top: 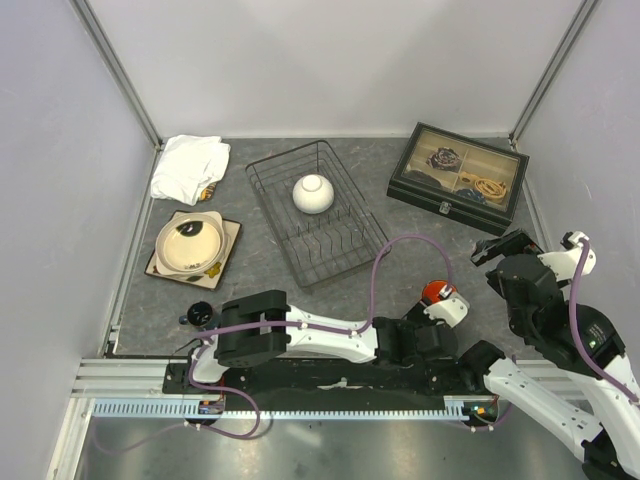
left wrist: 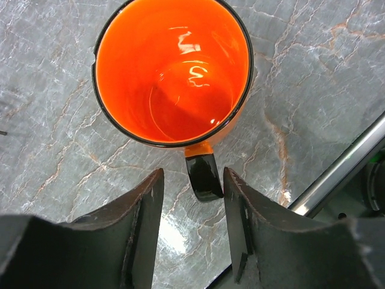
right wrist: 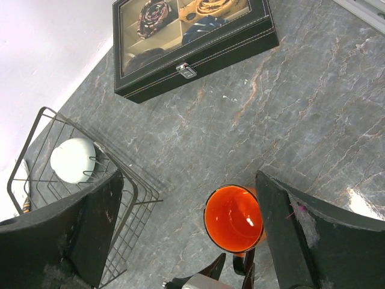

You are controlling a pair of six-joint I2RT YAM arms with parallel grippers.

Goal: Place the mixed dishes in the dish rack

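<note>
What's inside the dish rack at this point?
Only the white bowl sits in the dish rack, toward its far end. The plate-slot prongs hold nothing. Whatever lies beneath the bowl is covered.

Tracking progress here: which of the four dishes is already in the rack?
Only the white bowl, sitting inside the dish rack. The orange mug stands on the table, and the cream plate rests on the square plate left of the rack.

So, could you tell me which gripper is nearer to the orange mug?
Left. The left gripper straddles the handle of the orange mug; the right gripper hovers well above it.
</note>
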